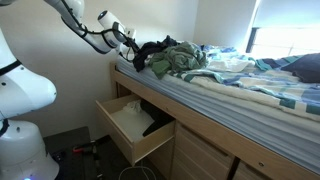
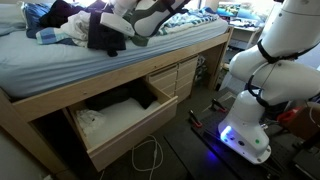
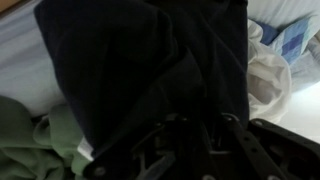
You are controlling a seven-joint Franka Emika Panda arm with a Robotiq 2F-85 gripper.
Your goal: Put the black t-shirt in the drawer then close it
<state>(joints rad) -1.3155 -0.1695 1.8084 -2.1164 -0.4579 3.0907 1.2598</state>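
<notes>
The black t-shirt [image 1: 150,57] [image 2: 104,36] lies bunched on the bed near its edge. In the wrist view the black t-shirt [image 3: 130,60] fills most of the picture. My gripper [image 1: 131,42] [image 2: 130,27] [image 3: 190,132] is pressed into the cloth from the side. Its fingers stand close together with a fold of black fabric between them. Below the bed, the drawer [image 1: 140,143] [image 2: 128,131] is pulled out, showing its pale inside. A dark item lies at the drawer's back in an exterior view.
A green-and-white garment [image 1: 182,60] [image 3: 30,140] lies right beside the black one. More clothes and a striped blanket [image 1: 250,85] cover the bed. The robot's white base [image 2: 262,80] stands on a dark table top next to the bed frame, with cables [image 2: 150,155] in front of the drawer.
</notes>
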